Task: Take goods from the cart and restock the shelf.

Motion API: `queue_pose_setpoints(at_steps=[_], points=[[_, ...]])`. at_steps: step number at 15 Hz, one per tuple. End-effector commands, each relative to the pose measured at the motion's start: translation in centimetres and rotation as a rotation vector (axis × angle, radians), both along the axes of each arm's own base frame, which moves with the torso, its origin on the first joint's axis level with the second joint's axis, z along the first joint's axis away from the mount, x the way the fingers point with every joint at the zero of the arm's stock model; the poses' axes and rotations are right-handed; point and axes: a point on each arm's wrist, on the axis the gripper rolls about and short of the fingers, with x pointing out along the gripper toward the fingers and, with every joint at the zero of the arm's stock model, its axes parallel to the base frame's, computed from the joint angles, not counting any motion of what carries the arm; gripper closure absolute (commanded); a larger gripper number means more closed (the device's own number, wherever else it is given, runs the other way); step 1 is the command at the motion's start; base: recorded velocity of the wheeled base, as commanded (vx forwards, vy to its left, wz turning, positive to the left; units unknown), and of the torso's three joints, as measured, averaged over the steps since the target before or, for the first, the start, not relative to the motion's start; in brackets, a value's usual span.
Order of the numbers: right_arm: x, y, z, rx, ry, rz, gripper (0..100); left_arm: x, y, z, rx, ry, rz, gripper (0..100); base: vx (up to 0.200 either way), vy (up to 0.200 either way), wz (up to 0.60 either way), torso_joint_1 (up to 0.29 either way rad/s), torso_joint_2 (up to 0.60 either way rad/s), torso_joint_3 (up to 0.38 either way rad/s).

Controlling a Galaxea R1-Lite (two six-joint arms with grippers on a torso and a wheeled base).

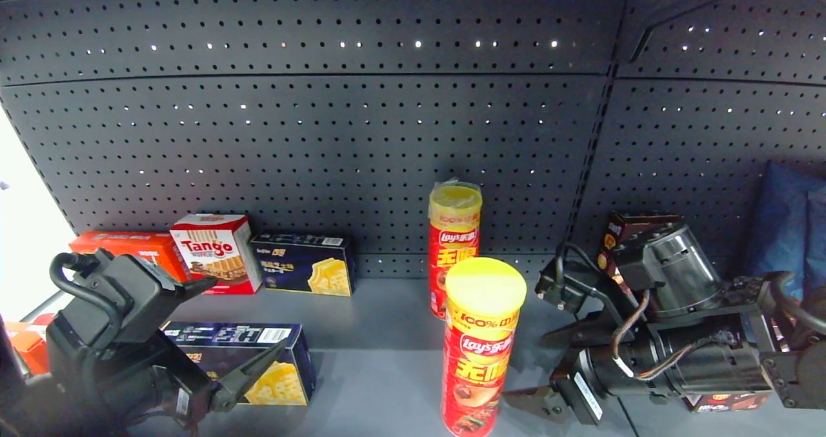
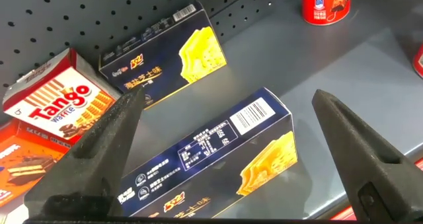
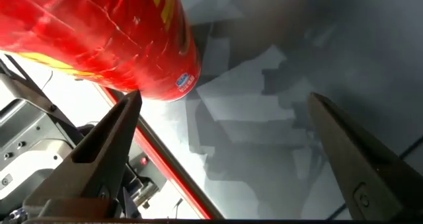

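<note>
- Now the left hand [image 1: 248,317] gapes wide over the dark blue box [image 1: 213,337] at front left of the shelf [image 1: 381,321].
- Right hand [image 1: 524,367] spread wide, empty, just beside the front chips can [image 1: 481,353], upright near the front edge.
- Second can [image 1: 453,243] stands behind it.

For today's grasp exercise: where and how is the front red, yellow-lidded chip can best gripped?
Grip the front red cylindrical chip can with yellow lid around its mid-body, from the robot's right, where the open right tool sits beside it. It stands upright, and its round wall offers opposing sides.
</note>
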Motion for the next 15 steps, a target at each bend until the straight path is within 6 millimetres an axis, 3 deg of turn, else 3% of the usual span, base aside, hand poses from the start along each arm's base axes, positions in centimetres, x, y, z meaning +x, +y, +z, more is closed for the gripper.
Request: queue_pose_setpoints(at_steps=[1,9,15], points=[[0.24,0.24,-0.14,-0.003,0.002,0.001,0,0.02,-0.01,-0.03,0.0,0.002,0.0,0,0.0,0.0,0.0,0.0,0.0,0.0],[0.94,1.06,-0.46,-0.014,0.006,0.002,0,0.03,-0.02,-0.01,0.0,0.0,0.0,0,0.0,0.0,0.0,0.0,0.0,0.0],[0.59,0.61,0.18,-0.001,-0.012,-0.004,0,-0.03,0.01,-0.07,-0.001,0.002,0.0,0,0.0,0.0,0.0,0.0,0.0,0.0]])
